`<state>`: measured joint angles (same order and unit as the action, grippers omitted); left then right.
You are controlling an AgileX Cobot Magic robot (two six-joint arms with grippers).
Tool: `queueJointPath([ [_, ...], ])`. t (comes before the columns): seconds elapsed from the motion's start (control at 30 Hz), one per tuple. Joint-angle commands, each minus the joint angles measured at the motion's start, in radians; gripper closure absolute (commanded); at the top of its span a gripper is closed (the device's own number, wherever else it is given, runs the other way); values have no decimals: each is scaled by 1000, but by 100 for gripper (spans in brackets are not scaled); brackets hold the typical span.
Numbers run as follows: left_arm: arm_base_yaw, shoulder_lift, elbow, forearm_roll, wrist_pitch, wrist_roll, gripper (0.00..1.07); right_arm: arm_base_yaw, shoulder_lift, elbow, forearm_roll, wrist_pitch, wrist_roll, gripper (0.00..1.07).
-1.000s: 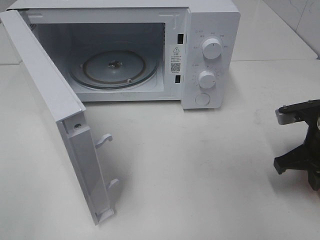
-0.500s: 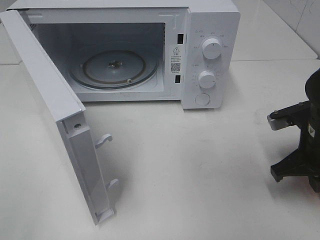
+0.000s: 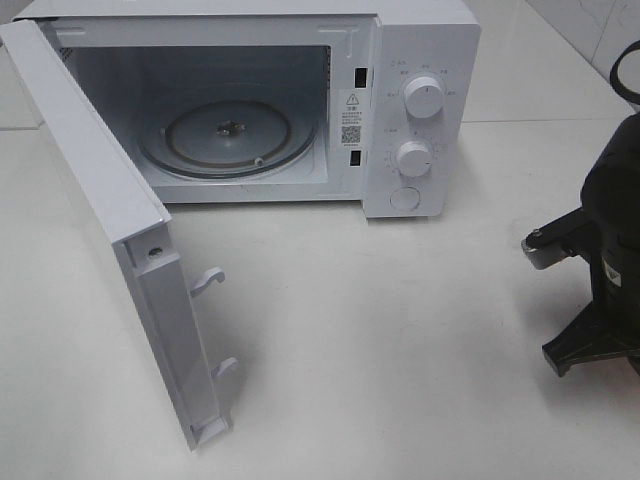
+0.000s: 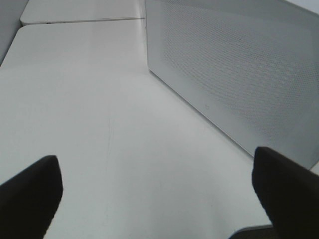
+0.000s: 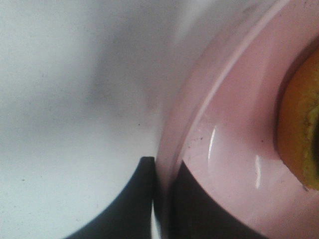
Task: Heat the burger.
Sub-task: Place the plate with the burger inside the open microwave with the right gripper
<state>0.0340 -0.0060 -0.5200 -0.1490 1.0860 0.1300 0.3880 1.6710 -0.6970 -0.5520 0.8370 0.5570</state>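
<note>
In the right wrist view, my right gripper (image 5: 164,172) is shut on the rim of a round pink plate (image 5: 234,134), with one dark finger (image 5: 134,204) outside the rim and the other under the plate. The golden-brown edge of the burger (image 5: 301,134) shows on the plate. The exterior view shows neither plate nor burger, only the right arm (image 3: 610,250) at the table's right edge. The left gripper (image 4: 159,194) is open over bare table beside the microwave door (image 4: 239,69).
The white microwave (image 3: 420,100) stands at the back of the white table (image 3: 400,330). Its door (image 3: 110,220) is swung wide open to the front left. The glass turntable (image 3: 228,138) inside carries nothing. Two knobs and a button are on its right panel.
The right arm has come further into the exterior view, shifting left and a little toward the front. The microwave and the left gripper have not moved.
</note>
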Motion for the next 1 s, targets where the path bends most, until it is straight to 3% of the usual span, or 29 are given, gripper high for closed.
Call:
queueJointPath([
  [0.03,-4,-18,2,-1,-14,-1,10,36,-8,2,-64,76,24,107],
  [1.0,-4,-18,2,-1,-14,-1,10,331,-279,2,-64,262,7,107],
])
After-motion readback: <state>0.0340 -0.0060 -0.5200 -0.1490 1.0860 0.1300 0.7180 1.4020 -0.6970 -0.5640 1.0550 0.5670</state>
